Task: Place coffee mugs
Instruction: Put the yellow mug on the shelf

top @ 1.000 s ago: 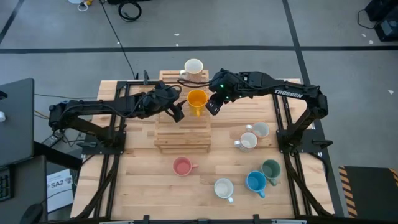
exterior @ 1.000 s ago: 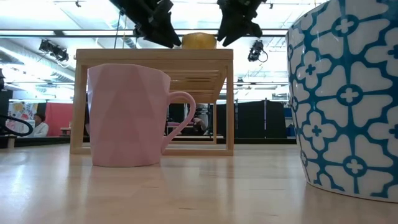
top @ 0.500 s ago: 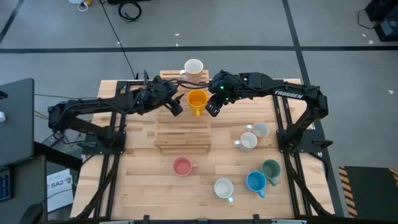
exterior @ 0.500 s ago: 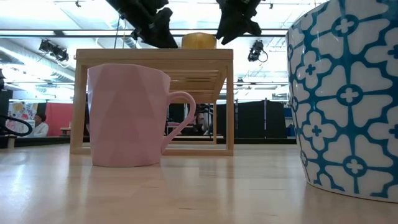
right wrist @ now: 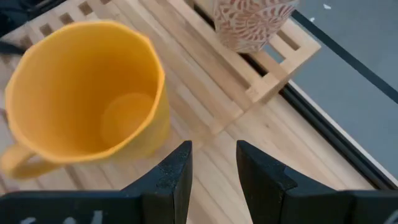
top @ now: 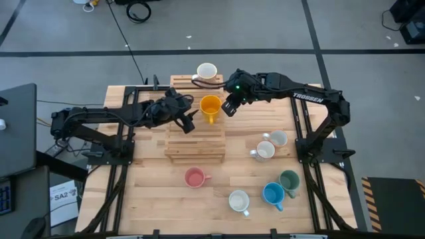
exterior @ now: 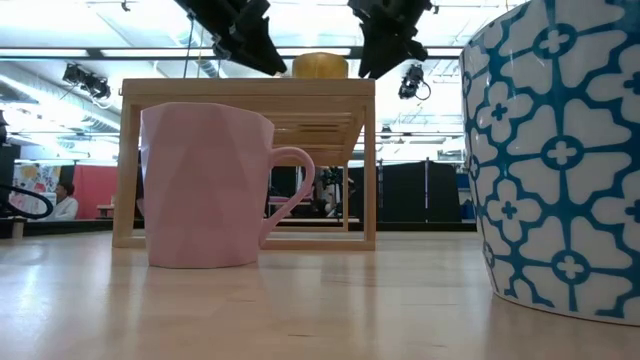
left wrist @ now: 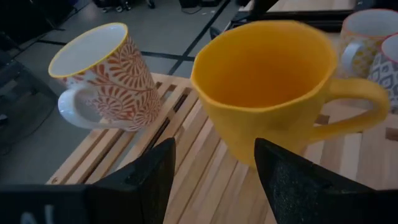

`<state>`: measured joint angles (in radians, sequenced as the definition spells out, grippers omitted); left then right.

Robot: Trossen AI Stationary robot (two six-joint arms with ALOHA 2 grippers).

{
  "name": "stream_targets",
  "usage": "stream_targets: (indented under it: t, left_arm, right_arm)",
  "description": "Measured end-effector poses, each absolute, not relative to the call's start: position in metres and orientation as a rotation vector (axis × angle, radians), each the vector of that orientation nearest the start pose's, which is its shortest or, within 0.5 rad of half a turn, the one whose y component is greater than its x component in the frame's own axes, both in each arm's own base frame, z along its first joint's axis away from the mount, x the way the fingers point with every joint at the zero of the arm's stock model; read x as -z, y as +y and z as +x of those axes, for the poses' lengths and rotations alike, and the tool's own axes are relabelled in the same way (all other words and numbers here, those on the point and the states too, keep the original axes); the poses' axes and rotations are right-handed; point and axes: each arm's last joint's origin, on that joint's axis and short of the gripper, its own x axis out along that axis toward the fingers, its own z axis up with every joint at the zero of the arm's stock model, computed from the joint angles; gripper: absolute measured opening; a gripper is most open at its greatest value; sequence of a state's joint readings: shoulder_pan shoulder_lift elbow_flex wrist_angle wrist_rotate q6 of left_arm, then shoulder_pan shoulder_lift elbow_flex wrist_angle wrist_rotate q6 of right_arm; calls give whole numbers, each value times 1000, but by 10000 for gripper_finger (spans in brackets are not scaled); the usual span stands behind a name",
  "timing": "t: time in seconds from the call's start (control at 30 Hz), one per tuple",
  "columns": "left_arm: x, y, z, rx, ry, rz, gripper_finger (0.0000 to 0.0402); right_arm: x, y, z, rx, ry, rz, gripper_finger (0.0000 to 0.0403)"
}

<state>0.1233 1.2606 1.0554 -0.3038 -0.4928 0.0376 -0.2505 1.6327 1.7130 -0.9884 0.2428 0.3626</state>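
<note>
Mugs: our orange one now stands free on the rack, right claw lifted back, left claw beside, both apart, empty.

"TROSSEN" in white on the right arm; "SA2" on a paper sheet left of the table.

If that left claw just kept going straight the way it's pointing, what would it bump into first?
Most likely the orange mug on the wooden rack. The left gripper is open and aimed at the mug's side, nothing between them. Depth is hard to judge, so how close they are is uncertain.
</note>
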Motion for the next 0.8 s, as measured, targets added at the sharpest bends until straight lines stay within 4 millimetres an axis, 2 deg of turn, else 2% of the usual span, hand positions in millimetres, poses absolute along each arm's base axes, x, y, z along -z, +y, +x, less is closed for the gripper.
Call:
stream_targets:
  t: [0.2,0.4,0.8]
  left_arm:
    - [-321,47,271,-593,487,126,227]
    - [-324,48,272,-620,453,125,227]
    - [-324,48,271,-653,456,134,227]
  right_arm:
    - [-369,-93,328,602,803,349,130]
    - [-367,-88,332,531,810,374,130]
    - [-367,-81,334,509,809,366,130]
